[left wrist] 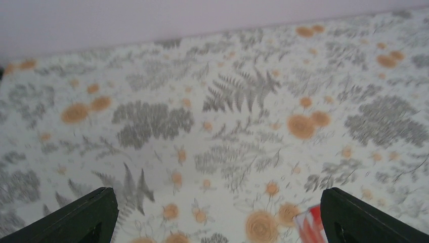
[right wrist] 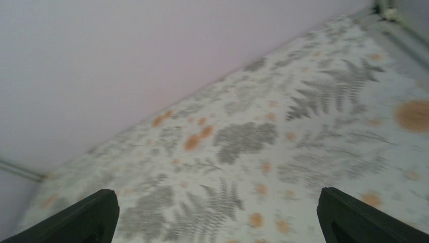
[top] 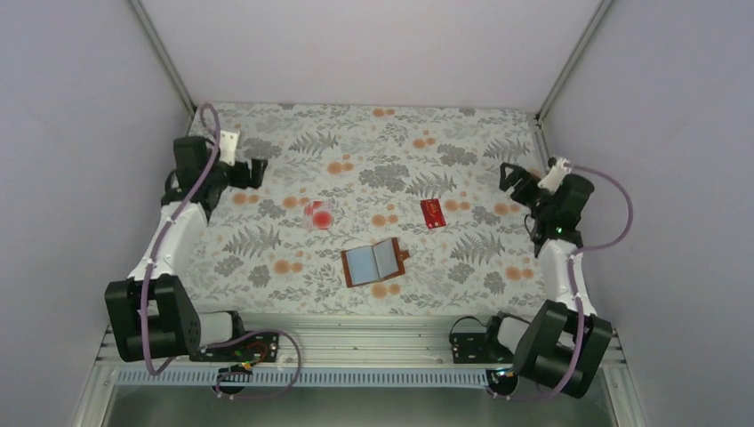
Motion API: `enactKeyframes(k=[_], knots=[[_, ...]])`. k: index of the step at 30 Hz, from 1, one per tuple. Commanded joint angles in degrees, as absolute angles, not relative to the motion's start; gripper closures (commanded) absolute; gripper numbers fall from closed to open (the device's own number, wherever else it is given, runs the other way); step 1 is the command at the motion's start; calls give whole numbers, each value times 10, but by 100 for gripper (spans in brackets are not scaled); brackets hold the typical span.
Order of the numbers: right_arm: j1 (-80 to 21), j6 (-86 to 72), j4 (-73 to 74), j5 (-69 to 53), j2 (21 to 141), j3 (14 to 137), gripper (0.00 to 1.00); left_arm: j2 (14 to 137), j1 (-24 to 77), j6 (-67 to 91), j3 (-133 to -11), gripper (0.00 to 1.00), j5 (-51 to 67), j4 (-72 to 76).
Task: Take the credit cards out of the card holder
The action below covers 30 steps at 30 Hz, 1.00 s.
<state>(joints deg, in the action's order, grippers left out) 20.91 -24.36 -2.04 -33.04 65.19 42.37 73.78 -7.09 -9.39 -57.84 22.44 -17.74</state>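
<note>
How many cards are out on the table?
2. The blotchy pale card lies left of the middle; the red card lies to its right. Both are beyond the open card holder, whose sleeves might hide more.

Your two arms match: white tube links between chunky black joint housings. The left arm (top: 164, 238) sits at nine o'clock in the overhead view and the right arm (top: 558, 271) at three o'clock. A purple cable (top: 217, 133) loops along each from base to wrist. In the wrist views, the left fingers (left wrist: 76, 220) and right fingers (right wrist: 76, 218) are matte black wedges.
</note>
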Motion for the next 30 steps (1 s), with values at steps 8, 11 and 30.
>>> enactKeyframes(k=[8, 11, 30], knots=[[191, -157, -515, -146, 499, 89, 1, 786, -10, -29, -304, 0, 87, 285], [162, -118, -521, -149, 540, 94, 1, 796, 15, -43, -257, 0, 38, 377], [61, -36, -673, -135, 713, 72, 1, 860, -9, -78, -117, 0, 37, 731]])
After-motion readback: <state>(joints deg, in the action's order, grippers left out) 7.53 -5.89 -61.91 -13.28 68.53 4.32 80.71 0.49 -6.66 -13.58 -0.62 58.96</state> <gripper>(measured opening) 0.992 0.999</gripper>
